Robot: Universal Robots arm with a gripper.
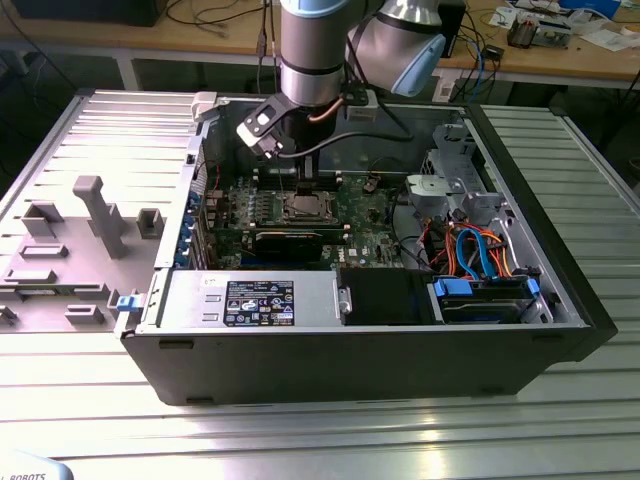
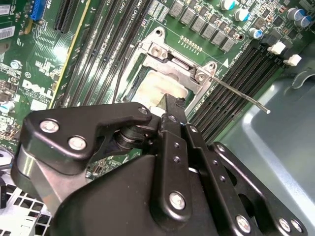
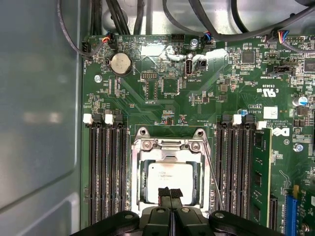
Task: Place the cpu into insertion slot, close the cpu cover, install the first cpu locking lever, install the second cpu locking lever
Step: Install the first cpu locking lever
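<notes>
Checking progress from the console. The arm reaches down into the open computer case (image 1: 350, 350), with the claw (image 1: 305, 185) over the middle of the green board (image 3: 162, 83).

- Chip (image 3: 170, 172): lying flat and square in the socket (image 3: 198, 184), between the two banks of long black memory slots (image 3: 106, 172). I count step one as done.
- Cover (image 3: 170, 150): the silvery frame looks to be lowered around the chip, whose grey top shows through the window. In the second wrist view the cover (image 2: 167, 56) also sits low at its hinge end. I judge it down or very nearly down, but I cannot tell whether it is fully seated.
- Claw (image 3: 170, 195): fingers pressed together with nothing between them that I can see. The tips are on or just above the near edge of the chip and frame, and I cannot tell if there is contact.
- Lever (image 2: 241, 96): a thin wire rod runs out from the socket corner and angles over the memory slots, and its bent end is free. In the first wrist view the same lever (image 3: 212, 177) runs along one side of the socket. It reads as unlatched.
- I cannot make out a second lever.

My estimate is about halfway: chip in, cover about closed, both levers left.
</notes>
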